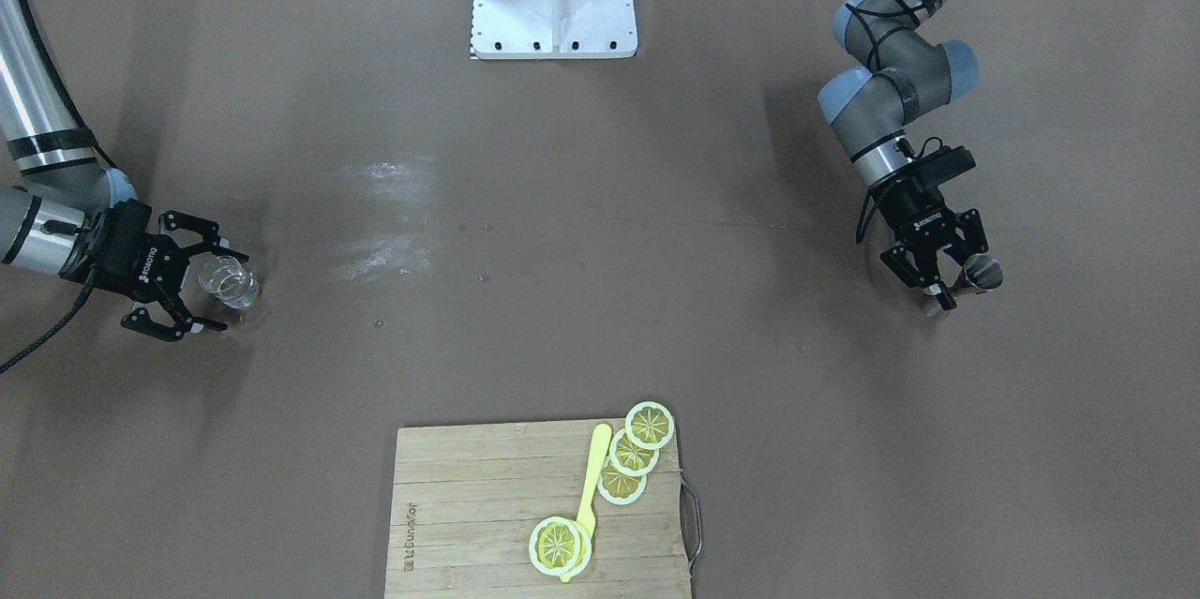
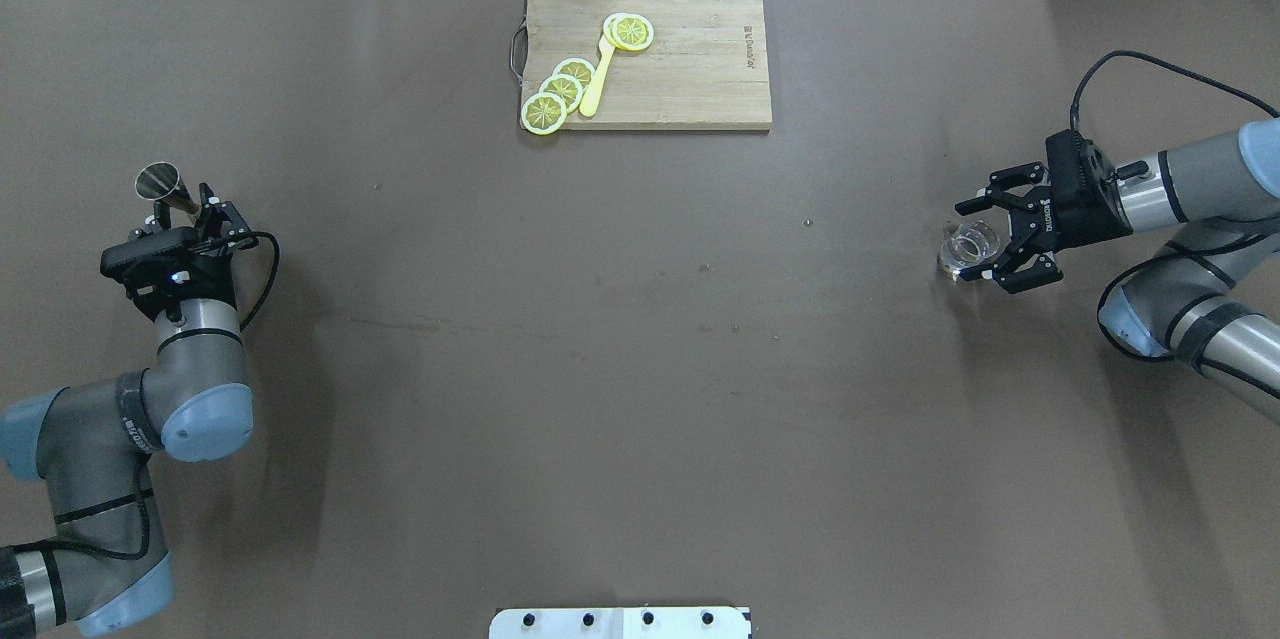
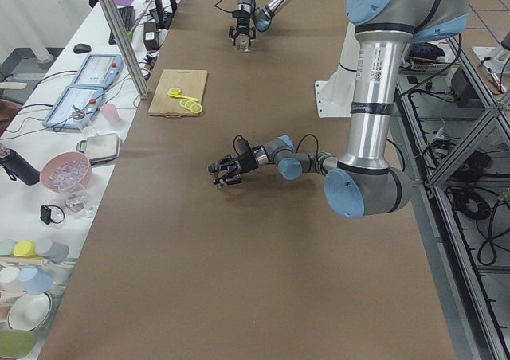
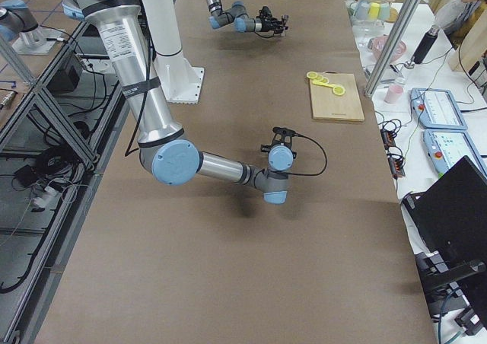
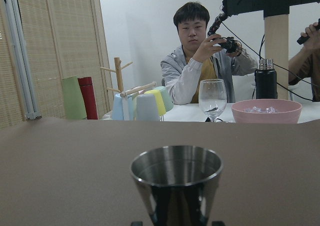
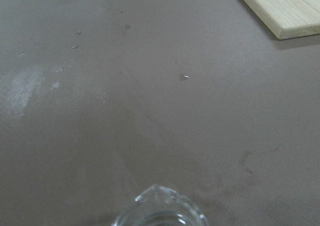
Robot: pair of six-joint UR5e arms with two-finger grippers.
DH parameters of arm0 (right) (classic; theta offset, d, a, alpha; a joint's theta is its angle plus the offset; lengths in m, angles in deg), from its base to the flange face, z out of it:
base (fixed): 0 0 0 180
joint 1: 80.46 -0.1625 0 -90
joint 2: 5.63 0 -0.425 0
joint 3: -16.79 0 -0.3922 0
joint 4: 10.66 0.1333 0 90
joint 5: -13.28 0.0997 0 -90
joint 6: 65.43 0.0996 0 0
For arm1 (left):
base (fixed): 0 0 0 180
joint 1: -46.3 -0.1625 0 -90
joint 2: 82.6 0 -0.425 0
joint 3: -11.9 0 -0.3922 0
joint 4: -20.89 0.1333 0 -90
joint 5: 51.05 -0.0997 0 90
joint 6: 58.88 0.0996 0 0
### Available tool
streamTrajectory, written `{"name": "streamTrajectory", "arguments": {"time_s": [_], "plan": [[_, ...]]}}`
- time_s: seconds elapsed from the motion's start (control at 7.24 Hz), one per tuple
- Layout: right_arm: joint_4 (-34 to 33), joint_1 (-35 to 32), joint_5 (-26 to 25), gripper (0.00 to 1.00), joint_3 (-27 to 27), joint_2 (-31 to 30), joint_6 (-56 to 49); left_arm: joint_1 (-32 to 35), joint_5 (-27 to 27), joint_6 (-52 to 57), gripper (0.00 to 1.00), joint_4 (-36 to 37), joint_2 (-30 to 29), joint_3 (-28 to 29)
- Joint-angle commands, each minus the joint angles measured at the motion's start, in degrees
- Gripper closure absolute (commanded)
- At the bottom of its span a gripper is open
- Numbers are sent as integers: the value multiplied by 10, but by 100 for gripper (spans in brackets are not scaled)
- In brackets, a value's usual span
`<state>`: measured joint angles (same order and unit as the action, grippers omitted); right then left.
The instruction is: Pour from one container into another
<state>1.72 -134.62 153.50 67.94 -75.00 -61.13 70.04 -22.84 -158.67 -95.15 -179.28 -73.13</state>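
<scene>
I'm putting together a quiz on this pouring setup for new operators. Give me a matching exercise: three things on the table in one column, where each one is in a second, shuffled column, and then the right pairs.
Things:
1. metal cup
2. glass
3. lemon slices

Places:
A. on the cutting board, at the far edge of the table from the robot
B. standing on the table between the fingers of the open right gripper
C. in the left gripper

Pairs: 1-C, 2-B, 3-A.
</scene>
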Motion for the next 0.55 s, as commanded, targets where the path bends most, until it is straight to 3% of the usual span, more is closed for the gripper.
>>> {"name": "streamTrajectory", "arguments": {"time_s": [0.0, 0.28, 0.41], "plan": [[0, 3, -13, 4, 1, 1, 1, 1, 2, 0, 53, -1, 1, 0], [0, 5, -21, 6, 1, 2, 1, 2, 5, 6, 90, 0, 1, -1], [0, 8, -28, 8, 1, 2, 0, 9, 6, 14, 100, 2, 2, -12]]}}
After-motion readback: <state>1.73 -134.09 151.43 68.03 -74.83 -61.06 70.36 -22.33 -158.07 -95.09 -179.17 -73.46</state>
